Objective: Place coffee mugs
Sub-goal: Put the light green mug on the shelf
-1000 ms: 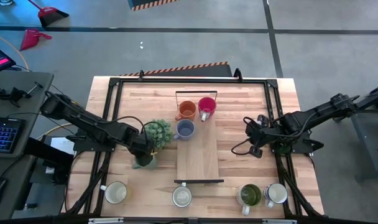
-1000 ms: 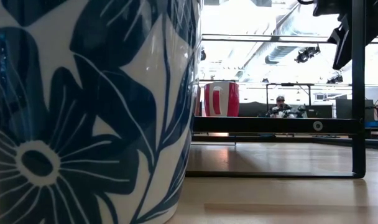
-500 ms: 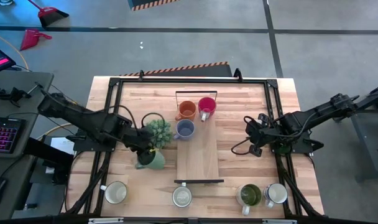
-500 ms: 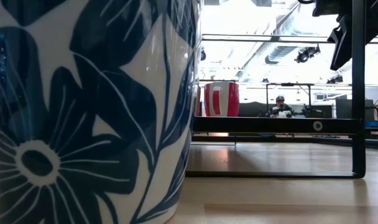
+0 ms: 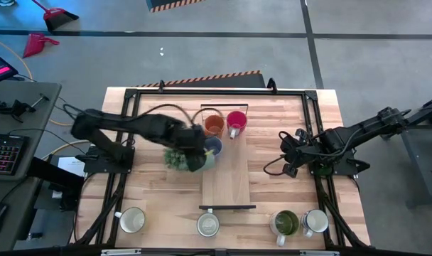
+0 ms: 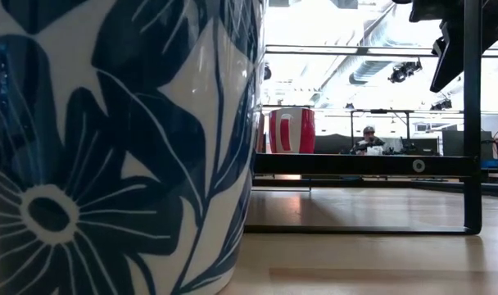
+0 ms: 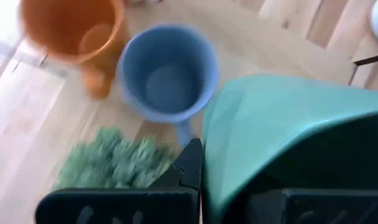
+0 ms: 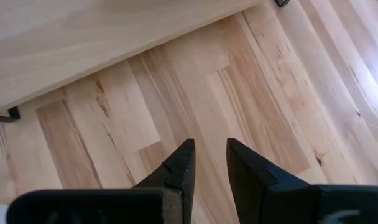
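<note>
My left gripper [image 5: 200, 160] is shut on the teal-green mug [image 5: 210, 158] and hangs over the spiky plant [image 5: 177, 158], at the left edge of the wooden tray [image 5: 227, 188]. The orange mug [image 5: 213, 126], pink-red mug [image 5: 236, 121] and lavender-blue mug [image 5: 214, 145] stand on the tray's far end. In the left wrist view the teal-green mug [image 7: 282, 118] is just above and beside the lavender-blue mug [image 7: 167, 71]. My right gripper [image 5: 290, 162] waits slightly open over bare table, right of the tray. My left gripper holds the teal-green mug by its wall near the rim [image 7: 214, 143]. One dark finger [image 7: 190, 165] lies against the outside of that wall; the mug hides the other finger. The mug is lifted clear of the table, over the plant and tray edge.
Two white mugs [image 5: 132, 220] [image 5: 208, 225] stand along the near edge, with the olive-green mug [image 5: 285, 222] and a third white mug [image 5: 315, 222] at the near right. A blue-flowered mug [image 6: 110, 147] fills the low view. A black frame [image 5: 312, 128] rims the table.
My left gripper rose from the table on the plant's near side and swung right and toward the far edge. It carried the teal-green mug clear of the table, over the plant to the tray's left edge by the lavender-blue mug.
</note>
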Controlling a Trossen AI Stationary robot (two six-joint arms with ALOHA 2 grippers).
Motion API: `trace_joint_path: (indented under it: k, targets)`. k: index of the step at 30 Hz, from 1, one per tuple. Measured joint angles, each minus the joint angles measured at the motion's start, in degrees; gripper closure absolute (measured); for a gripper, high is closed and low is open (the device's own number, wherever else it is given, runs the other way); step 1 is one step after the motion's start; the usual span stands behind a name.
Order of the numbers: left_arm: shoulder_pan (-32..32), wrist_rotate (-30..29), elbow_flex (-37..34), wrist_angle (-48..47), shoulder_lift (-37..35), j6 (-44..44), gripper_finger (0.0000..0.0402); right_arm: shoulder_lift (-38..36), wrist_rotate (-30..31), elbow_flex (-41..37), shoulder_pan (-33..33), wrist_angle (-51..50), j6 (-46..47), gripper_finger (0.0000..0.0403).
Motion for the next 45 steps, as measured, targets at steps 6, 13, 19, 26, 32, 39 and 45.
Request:
trace_joint_path:
  k: [6,13,19,26,32,39,45]
  targets:
    - [-0.15,4.41,6.28,0.11,9.05,5.07,0.0394,0.0,-0.08,0.0,0.0,-0.29,-0.28,0.0332]
    - [-2.08,6.44,6.91,0.3,15.77,6.13,0.0394,0.0,-0.1,0.0,0.0,-0.55,-0.48,0.0332]
    - [-2.64,6.01,6.97,1.73,17.47,5.26,0.0394,-0.02,-0.1,0.0,0.0,-0.55,-0.65,0.0332]
    - [-2.83,3.87,6.97,2.05,18.56,5.0,0.0394,-0.02,-0.18,0.02,0.0,-0.26,-0.47,0.0332]
    - [-2.92,3.89,6.9,2.01,19.53,3.57,0.0394,-0.02,-0.3,0.02,0.0,-0.05,-0.47,0.0332]
    - [-3.18,4.4,6.89,1.39,21.04,5.2,0.0394,-0.02,-0.35,0.02,0.0,-0.06,-0.49,0.0332]
    - [-3.18,4.63,6.91,1.38,21.26,5.23,0.0394,-0.02,-1.02,0.02,0.0,-0.07,-0.47,0.0332]
